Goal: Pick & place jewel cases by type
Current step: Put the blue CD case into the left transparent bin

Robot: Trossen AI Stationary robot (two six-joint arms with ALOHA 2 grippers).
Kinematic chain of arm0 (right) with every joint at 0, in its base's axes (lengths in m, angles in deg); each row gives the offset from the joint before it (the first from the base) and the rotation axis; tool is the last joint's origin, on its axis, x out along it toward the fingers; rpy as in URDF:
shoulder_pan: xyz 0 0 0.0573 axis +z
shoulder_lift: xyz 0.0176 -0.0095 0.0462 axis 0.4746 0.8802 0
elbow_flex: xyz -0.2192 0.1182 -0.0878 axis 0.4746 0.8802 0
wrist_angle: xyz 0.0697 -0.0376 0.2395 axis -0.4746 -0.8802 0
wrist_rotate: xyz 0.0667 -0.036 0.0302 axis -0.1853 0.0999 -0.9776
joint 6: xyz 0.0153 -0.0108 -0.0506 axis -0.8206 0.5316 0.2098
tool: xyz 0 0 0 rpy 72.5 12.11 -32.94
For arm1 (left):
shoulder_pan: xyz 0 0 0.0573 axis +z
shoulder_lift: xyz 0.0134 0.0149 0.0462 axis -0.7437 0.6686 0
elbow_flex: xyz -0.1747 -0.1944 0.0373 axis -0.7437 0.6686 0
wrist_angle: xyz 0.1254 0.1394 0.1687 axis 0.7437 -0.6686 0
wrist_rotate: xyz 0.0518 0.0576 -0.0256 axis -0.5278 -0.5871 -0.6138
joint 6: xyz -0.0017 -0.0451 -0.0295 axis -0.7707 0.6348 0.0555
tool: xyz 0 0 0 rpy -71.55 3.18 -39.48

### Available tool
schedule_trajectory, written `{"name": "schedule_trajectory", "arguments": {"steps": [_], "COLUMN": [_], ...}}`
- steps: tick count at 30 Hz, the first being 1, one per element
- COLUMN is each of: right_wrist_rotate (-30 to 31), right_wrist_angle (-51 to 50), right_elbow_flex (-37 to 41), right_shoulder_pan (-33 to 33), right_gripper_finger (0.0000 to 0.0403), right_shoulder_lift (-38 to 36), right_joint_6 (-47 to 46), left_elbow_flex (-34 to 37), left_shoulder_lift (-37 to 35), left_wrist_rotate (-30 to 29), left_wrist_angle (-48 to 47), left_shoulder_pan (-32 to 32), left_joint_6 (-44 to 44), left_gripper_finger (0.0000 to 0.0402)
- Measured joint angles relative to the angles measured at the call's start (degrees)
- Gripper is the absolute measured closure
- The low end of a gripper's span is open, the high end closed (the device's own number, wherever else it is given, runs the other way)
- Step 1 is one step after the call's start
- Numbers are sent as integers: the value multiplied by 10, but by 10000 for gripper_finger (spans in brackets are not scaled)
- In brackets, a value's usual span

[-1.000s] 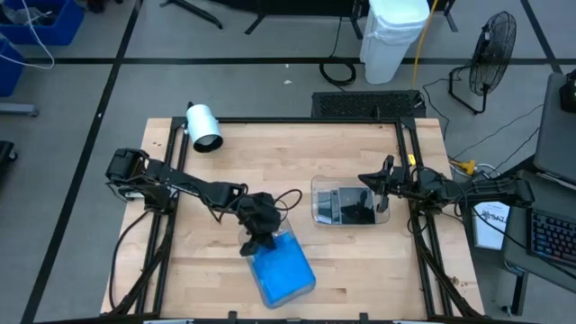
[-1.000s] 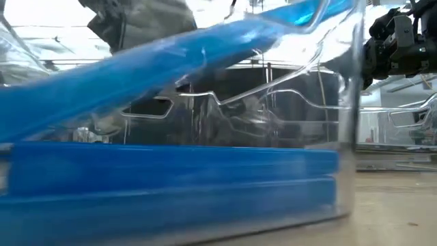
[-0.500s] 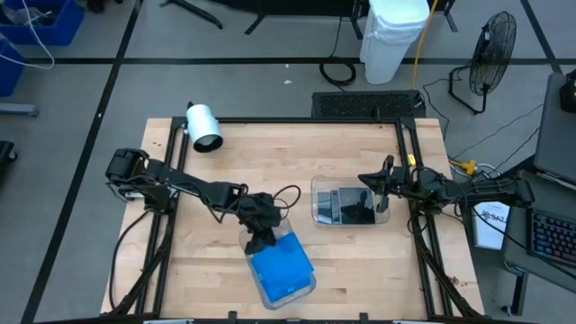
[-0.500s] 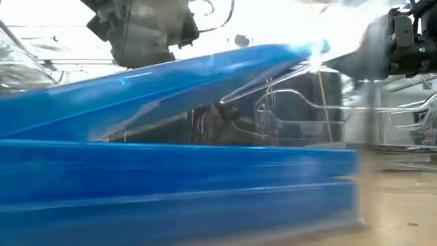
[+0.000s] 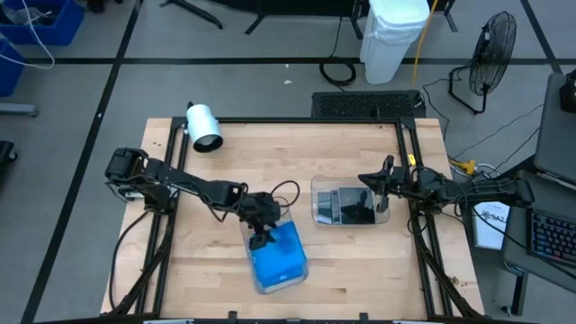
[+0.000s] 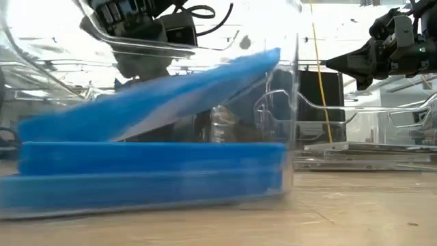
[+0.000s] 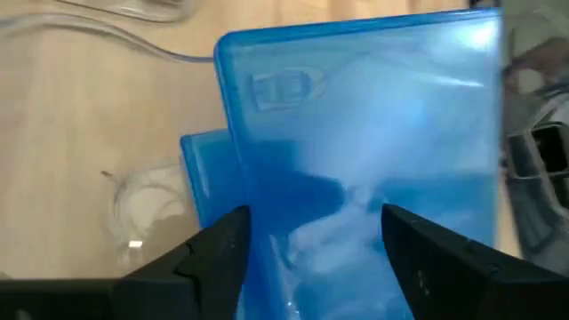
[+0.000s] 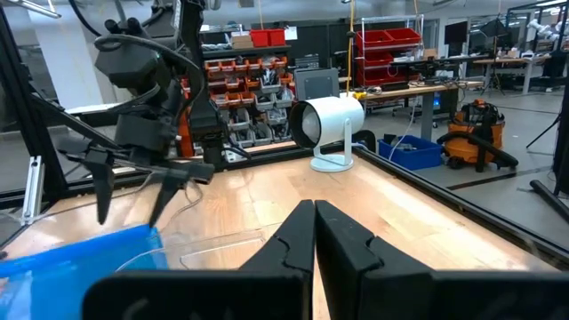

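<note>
The left pincer (image 5: 263, 239), fingers spread, hovers over blue jewel cases (image 5: 277, 258) stacked in a clear tray (image 5: 256, 286) near the worktop's (image 5: 207, 261) front edge; the top case tilts. Motion blur hides whether it touches. The right pincer (image 5: 364, 180), pressed together, waits by the right edge beside dark jewel cases (image 5: 346, 205).

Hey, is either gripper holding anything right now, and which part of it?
The left gripper has its fingers open above the tilted blue jewel case; they hold nothing. The right gripper is shut on nothing.

three blue jewel cases (image 6: 150, 167), two trays (image 5: 317, 200).
</note>
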Motion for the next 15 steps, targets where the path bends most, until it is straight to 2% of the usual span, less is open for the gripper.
{"name": "schedule_trajectory", "arguments": {"steps": [5,15], "right_wrist_rotate": [0,0], "right_wrist_angle": [0,0], "right_elbow_flex": [0,0], "right_shoulder_pan": [0,0], "right_gripper_finger": [399,399], "right_shoulder_lift": [0,0], "right_joint_6": [0,0], "left_elbow_flex": [-1,0], "left_shoulder_lift": [-1,0], "left_wrist_rotate": [-33,-27], "left_wrist_angle": [-19,-9], "left_shoulder_pan": [-3,-4], "left_joint_6": [3,5], "left_gripper_finger": [131,177]}}
